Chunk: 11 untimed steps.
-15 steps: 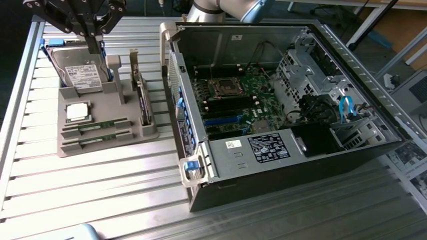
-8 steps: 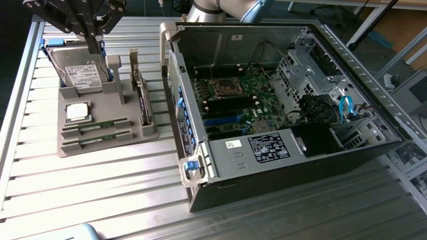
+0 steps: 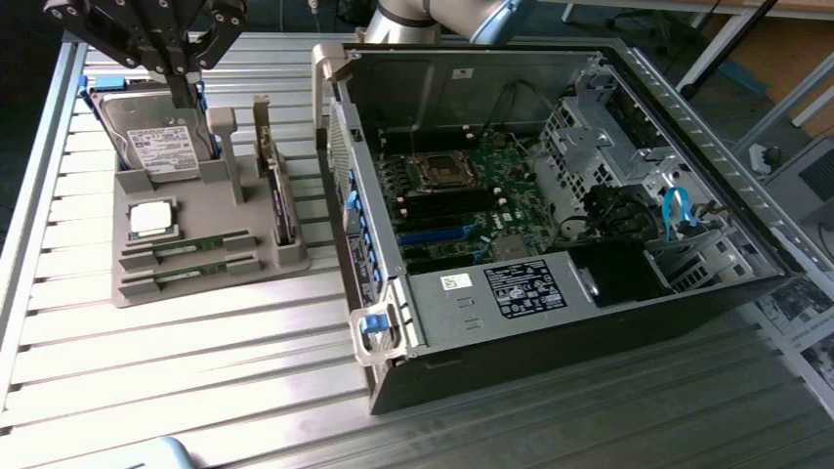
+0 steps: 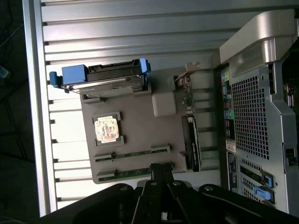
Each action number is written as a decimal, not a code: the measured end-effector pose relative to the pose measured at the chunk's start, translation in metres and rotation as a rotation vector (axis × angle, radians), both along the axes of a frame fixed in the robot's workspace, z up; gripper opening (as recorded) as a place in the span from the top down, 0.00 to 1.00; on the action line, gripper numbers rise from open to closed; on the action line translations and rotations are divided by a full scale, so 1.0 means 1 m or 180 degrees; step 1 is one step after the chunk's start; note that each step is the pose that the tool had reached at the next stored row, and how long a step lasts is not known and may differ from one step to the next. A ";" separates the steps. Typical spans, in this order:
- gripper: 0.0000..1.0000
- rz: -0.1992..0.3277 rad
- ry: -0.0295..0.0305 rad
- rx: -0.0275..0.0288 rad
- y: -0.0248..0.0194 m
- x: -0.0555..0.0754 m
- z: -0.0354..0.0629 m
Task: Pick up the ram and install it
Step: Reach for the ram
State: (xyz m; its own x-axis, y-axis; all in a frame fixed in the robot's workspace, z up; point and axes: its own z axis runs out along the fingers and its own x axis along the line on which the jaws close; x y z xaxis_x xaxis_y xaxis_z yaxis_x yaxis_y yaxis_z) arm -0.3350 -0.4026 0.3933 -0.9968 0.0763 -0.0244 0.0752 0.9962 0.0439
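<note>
The ram (image 3: 193, 247) and its twin (image 3: 195, 275) are sitting, seemingly on edge, in 2 parallel slots at the near end of the grey holder (image 3: 268, 262). Each stick is looking light, stiff and fragile, so pinching its upper edge at mid-length is probably the safest hold. Behind them the holder is carrying a processor (image 3: 152, 219) and an upright hard drive (image 3: 163, 147). Above that, the gripper (image 3: 183, 93) is hanging, fingers pressed together, gripping nothing.

Tray (image 3: 215, 210) on table (image 3: 195, 362), exterior view's left; computer case (image 3: 495, 68) right of it. On tray: hard drive (image 3: 163, 147) at back, processor (image 3: 152, 220) middle, ram sticks (image 3: 195, 244) (image 3: 198, 271) in front.
</note>
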 end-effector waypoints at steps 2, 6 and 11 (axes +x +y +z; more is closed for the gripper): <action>0.89 0.0000 0.0000 0.0000 -0.0006 0.000 0.0000; 0.89 0.0000 0.0000 0.0000 -0.0020 0.000 0.0000; 0.89 0.0000 0.0000 0.0000 -0.0034 0.000 0.0000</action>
State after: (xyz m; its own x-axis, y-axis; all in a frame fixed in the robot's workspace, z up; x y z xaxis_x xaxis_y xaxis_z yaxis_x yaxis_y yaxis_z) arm -0.3349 -0.4060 0.3933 -0.9968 0.0762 -0.0244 0.0751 0.9962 0.0439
